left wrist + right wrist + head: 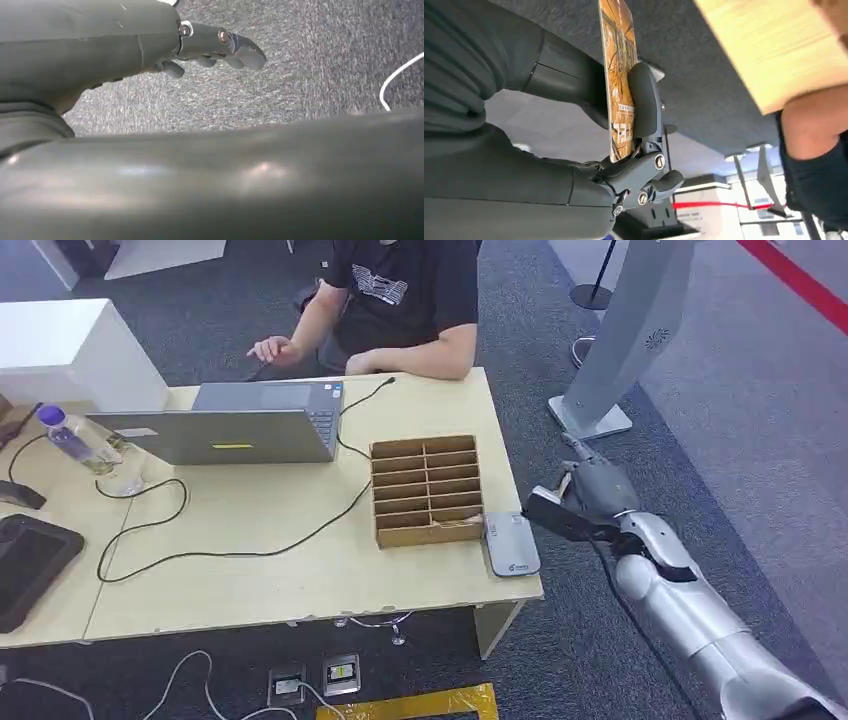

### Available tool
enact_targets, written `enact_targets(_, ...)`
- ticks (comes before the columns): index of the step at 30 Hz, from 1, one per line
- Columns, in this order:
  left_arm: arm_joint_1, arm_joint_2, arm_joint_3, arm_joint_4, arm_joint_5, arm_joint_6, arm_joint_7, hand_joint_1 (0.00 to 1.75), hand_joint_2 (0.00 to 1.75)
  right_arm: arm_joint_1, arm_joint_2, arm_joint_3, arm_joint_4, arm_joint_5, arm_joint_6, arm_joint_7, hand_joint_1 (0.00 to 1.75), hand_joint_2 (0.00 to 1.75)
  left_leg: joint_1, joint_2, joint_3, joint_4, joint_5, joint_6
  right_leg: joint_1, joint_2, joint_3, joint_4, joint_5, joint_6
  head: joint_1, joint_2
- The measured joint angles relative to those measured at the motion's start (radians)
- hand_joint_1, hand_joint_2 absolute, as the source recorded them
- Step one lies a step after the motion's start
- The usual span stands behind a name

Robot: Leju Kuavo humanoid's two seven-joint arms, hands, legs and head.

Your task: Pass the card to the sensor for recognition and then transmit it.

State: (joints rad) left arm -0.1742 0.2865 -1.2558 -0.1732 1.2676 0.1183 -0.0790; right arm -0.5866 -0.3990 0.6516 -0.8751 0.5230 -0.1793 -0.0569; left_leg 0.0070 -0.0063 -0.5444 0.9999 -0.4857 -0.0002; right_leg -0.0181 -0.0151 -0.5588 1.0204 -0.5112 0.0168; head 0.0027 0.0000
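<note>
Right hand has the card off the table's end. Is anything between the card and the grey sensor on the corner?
Nothing visible. The right hand holds the card beside the table, and the sensor lies bare on the near corner. The wooden card rack stands beyond it, off the path.

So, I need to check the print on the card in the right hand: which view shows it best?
The right wrist view: the orange printed card sits close up, pinched in the right hand. The head view shows the hand from afar.
</note>
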Motion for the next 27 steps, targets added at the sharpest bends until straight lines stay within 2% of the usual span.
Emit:
enact_targets(12,-0.003,-0.006,0.0,0.0,0.001,0.002,0.01,0.0,0.0,0.006,0.091,0.002,0.053,0.013,-0.024,-0.023,1.75,1.75,0.0,0.0,0.0,0.0,0.0,0.0,0.0,0.0,0.0,0.0,0.0,0.0,0.0,0.0)
enact_targets(27,-0.005,-0.005,0.0,-0.001,0.0,0.003,0.014,0.0,0.0,0.012,0.1,-0.003,0.14,-0.048,-0.018,-0.031,1.75,1.75,0.0,0.0,0.0,0.0,0.0,0.0,0.0,0.0,-0.001,0.0,0.0,0.0,0.0,0.0)
